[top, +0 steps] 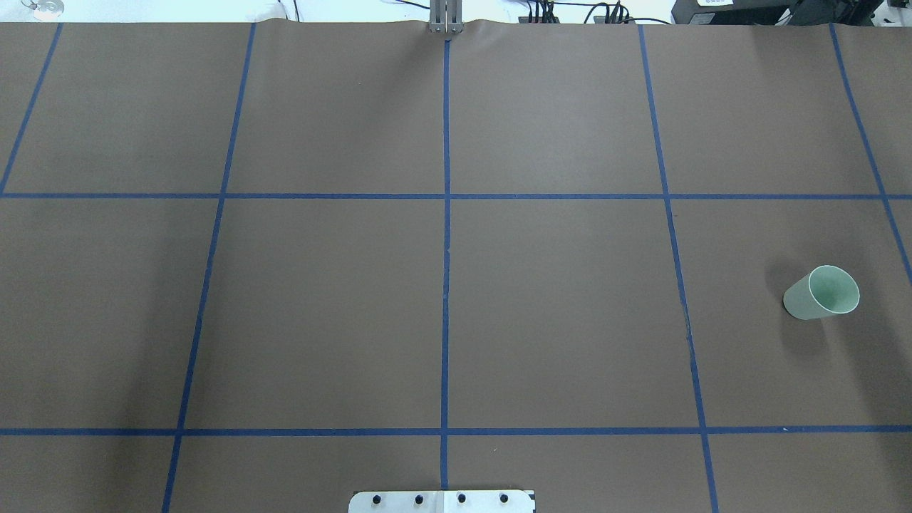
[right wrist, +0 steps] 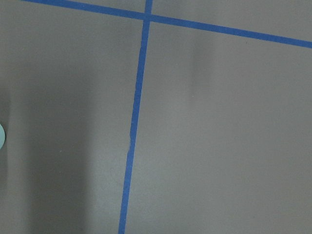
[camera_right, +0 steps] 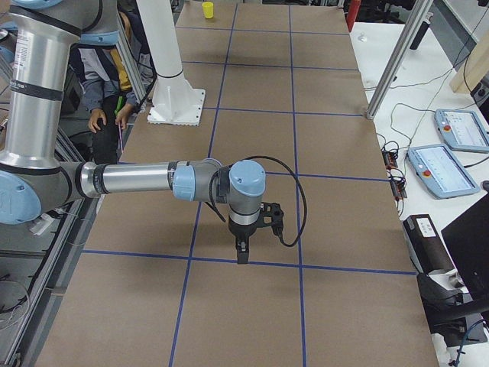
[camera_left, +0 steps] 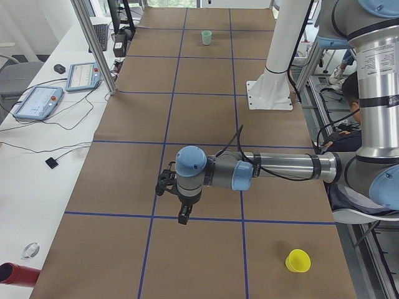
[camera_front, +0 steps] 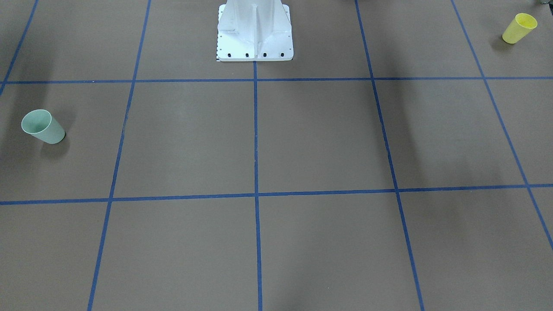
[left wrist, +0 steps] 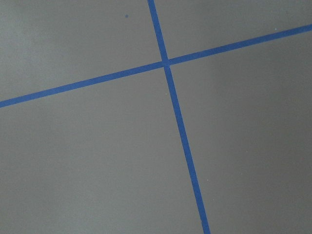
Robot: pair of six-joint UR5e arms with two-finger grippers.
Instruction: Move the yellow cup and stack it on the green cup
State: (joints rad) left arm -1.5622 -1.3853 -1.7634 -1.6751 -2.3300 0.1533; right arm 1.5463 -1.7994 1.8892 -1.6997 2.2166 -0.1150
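From my console I see the table (top: 320,313) covered with a matte brown, paper-like sheet, smooth and flat, ruled into large squares by strips of blue tape (top: 446,285). A white-painted metal pedestal (camera_front: 255,30) with a flanged, bolted base plate stands on the robot's side of it. The yellow cup (camera_front: 519,28) is a small bright yellow plastic tumbler, plain and handleless, tapering from a wider rim to a narrower foot. It stands upright with its mouth open upward at the table's end on the robot's left, close to the robot-side edge. The green cup (camera_front: 43,126) is a pale mint-green plastic tumbler of the same tapered shape with a smooth, slightly glossy inside. It stands upright at the opposite end, on the robot's right, in the middle row of squares. The two cups are well apart, and nothing touches either. The left gripper (camera_left: 182,218), dark and slim below a grey-and-blue wrist, hangs pointing down over a tape line near the left end, apart from the yellow cup. The right gripper (camera_right: 242,256) hangs the same way over a tape line toward the right end. I see each gripper only from the side, so I cannot tell whether its fingers are parted or closed, and neither carries a cup. Both wrist cameras show only brown sheet and crossing tape, save for a sliver of the green cup at the left edge of the right one's view.
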